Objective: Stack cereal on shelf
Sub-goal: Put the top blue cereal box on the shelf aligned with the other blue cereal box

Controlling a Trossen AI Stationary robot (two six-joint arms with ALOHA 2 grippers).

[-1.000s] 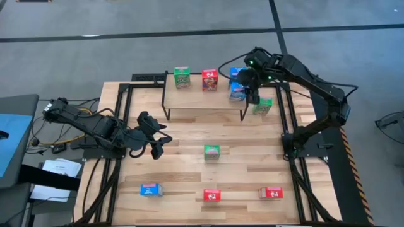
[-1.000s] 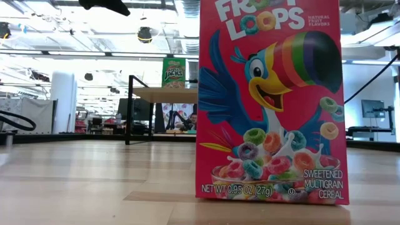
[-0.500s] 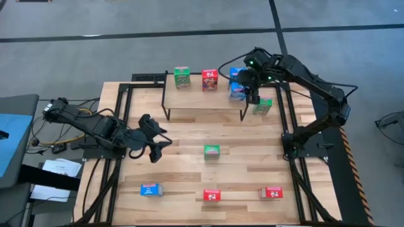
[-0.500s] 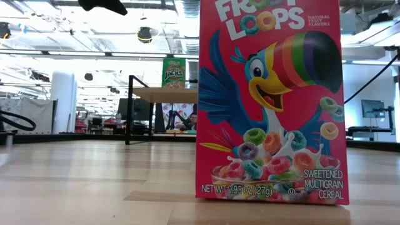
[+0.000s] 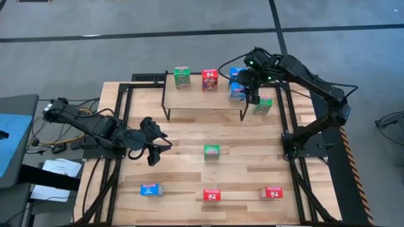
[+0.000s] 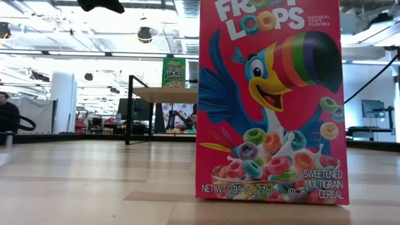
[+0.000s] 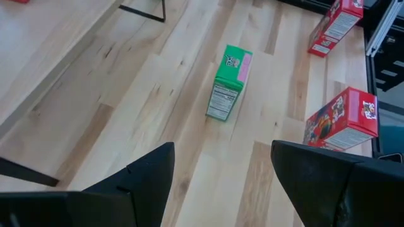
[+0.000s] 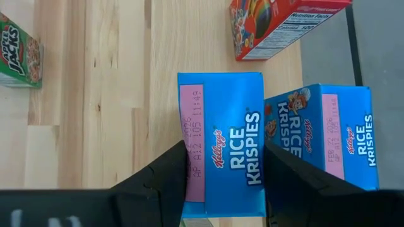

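The shelf (image 5: 205, 101) stands at the far side of the table. On it are a green box (image 5: 182, 77), a red box (image 5: 210, 79) and a blue box (image 5: 238, 74), all upright. My right gripper (image 5: 247, 93) is over the shelf's right end, shut on a second blue cereal box (image 8: 221, 145) next to the standing blue one (image 8: 328, 135). My left gripper (image 5: 153, 151) hangs open over the table's left middle, holding nothing. It points toward a green box (image 7: 228, 82) that stands on the tabletop. My right gripper pinches the blue box between its two fingers, one on each long side just under the top face (image 8: 189, 135). The fingers come from above, slanting down. The box is upright with its top face up. Its bottom is hidden, so I cannot tell whether it rests on the shelf.
A green box (image 5: 262, 106) stands on the table just right of the shelf. Near the front edge are a blue box (image 5: 151, 189) and two red boxes (image 5: 212, 195) (image 5: 271, 193). One red box (image 6: 270, 100) fills the low view. A person (image 6: 7, 115) is in the room behind.
My left gripper has turned at the wrist without leaving its place, and its fingers have swung toward the table's near edge. It stays open. A person has come into the low view at the far left. The right arm and the boxes have kept still.
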